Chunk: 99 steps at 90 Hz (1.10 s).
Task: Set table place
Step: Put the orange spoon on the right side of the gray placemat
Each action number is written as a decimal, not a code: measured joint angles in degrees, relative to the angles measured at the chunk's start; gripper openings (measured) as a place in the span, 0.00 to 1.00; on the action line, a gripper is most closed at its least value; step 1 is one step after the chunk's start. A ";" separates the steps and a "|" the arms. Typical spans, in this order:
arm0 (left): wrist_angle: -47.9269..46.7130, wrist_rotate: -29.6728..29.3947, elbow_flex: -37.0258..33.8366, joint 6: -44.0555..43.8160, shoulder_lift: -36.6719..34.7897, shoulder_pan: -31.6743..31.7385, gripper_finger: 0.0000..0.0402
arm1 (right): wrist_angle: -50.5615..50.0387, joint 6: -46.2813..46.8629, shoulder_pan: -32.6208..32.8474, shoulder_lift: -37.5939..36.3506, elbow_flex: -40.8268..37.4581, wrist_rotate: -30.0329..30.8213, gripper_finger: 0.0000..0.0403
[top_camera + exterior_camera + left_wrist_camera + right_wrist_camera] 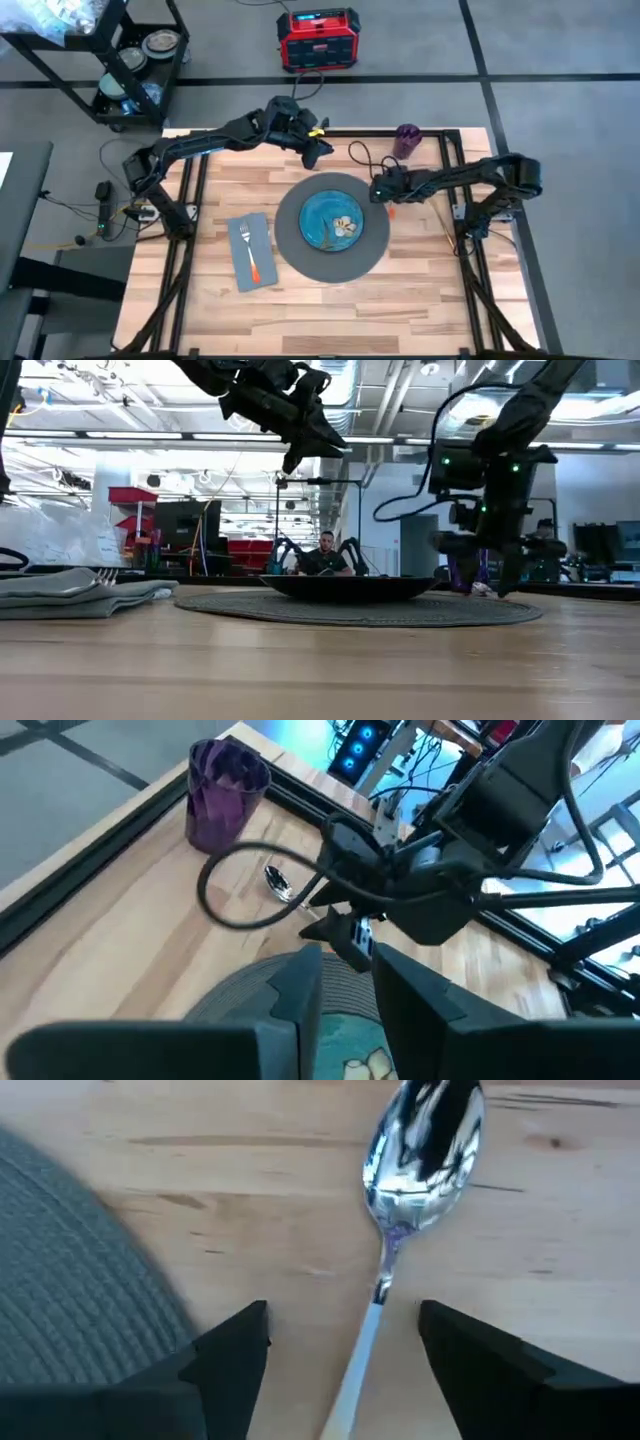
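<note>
Grey woven mat (330, 245) lies mid-surface with the plate (331, 222) centred on it; the plate carries a small pale item I cannot identify. The napkin (251, 252) sits just beside the mat with the fork (250, 250) on top. The cup (407, 141) stands near the far edge, contents not visible. I judge the spoon (415, 1170) the outstanding item: it lies on bare wood beside the mat, between the spread fingers of my right gripper (345, 1350). My left gripper (345, 982) hovers near the table's far edge, beyond the plate, fingers slightly parted, holding nothing.
</note>
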 joint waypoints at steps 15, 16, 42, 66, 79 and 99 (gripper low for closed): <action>-0.04 0.00 0.00 0.26 0.00 0.00 0.19 | -2.39 2.39 -0.39 2.97 1.20 0.27 0.36; -0.05 0.00 0.00 0.32 0.00 0.00 0.19 | -2.56 2.41 -0.41 3.08 1.17 0.42 0.34; -0.66 0.02 0.00 0.44 0.00 0.04 0.19 | -4.39 0.59 -0.43 1.32 0.81 2.39 0.01; -0.39 0.00 0.00 1.73 0.00 0.04 0.19 | -8.71 3.54 4.12 -8.93 0.58 0.49 0.00; -0.28 -0.22 0.00 1.73 0.00 0.04 0.19 | -8.72 11.02 9.58 -12.76 1.18 0.53 0.00; -0.26 -0.31 0.00 1.73 0.00 0.04 0.19 | -4.77 19.23 16.30 -8.11 1.37 0.20 0.00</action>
